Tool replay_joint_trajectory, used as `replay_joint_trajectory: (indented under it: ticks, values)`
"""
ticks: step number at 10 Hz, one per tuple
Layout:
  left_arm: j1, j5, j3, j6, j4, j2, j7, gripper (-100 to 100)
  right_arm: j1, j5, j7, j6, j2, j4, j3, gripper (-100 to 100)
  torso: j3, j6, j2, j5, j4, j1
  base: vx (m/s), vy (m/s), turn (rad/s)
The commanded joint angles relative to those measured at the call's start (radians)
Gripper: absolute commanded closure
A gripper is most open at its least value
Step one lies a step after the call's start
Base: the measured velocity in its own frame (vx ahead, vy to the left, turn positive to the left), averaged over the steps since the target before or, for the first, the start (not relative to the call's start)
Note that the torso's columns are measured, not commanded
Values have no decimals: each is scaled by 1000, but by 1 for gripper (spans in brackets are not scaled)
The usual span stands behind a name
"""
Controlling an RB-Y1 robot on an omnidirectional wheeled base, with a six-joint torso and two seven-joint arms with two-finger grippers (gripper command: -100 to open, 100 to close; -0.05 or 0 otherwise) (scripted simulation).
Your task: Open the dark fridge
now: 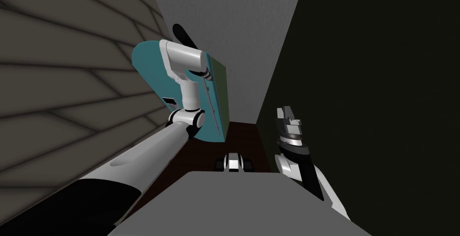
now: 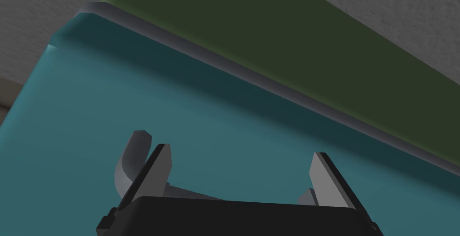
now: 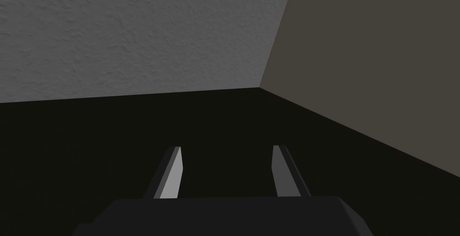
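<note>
Fridge (image 1: 150, 67) sits ahead on my left, against the grey wall. Its front reads teal and its side dark green, so it's not as dark as the task says. Left arm is stretched out to it, w/ the left gripper (image 1: 207, 75) up at the thin grey handle (image 1: 214, 107), which runs down the front near the green edge.

In the wrist view the left gripper (image 2: 240, 152) faces the teal front at a slant. Fingers are spread wide w/ nothing pinched. The curved grey end of the handle (image 2: 128, 161) shows just outside one finger, and the bar seems to pass low btwn them by the dark body. Prob. posed that way so the fingers can close across the bar. Can't tell if they touch it yet.

A grey seam runs evenly btwn front and side, so the door looks shut to me. Task is at the pre-grasp stage.

Right gripper (image 1: 287, 112) hangs low at my right, beside a big dark surface (image 1: 382, 89). Its fingers (image 3: 173, 175) are apart w/ nothing held. It's parked clear, likely to leave room for the door swing.

Next: close on the bar, then pull along the door's arc. Main risk is the thin fingers slipping off the bar.
</note>
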Motion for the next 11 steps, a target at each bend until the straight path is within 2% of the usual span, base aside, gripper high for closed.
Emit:
replay_joint_trajectory:
  ticks: [1,2,4,5,8,9,11]
  values:
    - [-76,-20,24,75,55,15,16,-100,0,0,0,0,0,0,0,0,-1,-1,0,1,1,1,39,15,-16]
    - [-81,-20,24,88,55,15,16,-100,0,0,0,0,0,0,0,0,-2,-3,-1,2,1,5,28,9,3]
    - [-143,-36,42,155,96,29,28,-100,0,0,0,0,0,0,0,0,-1,-4,-1,4,2,8,27,4,-10]
    - [-145,-36,42,155,96,29,28,-100,0,0,0,0,0,0,0,0,-2,-6,-1,5,3,11,29,5,0]
    - [-214,-52,61,228,137,46,42,-100,0,0,0,0,0,0,0,0,-1,-8,0,7,4,15,27,7,-8]
    - [-229,-55,64,243,145,51,45,-100,0,0,0,0,0,0,0,0,-1,-9,0,7,4,16,39,0,11]
    - [-227,-50,48,237,146,39,32,-100,0,0,0,0,0,0,0,0,-1,-5,0,7,0,13,48,-20,-39]
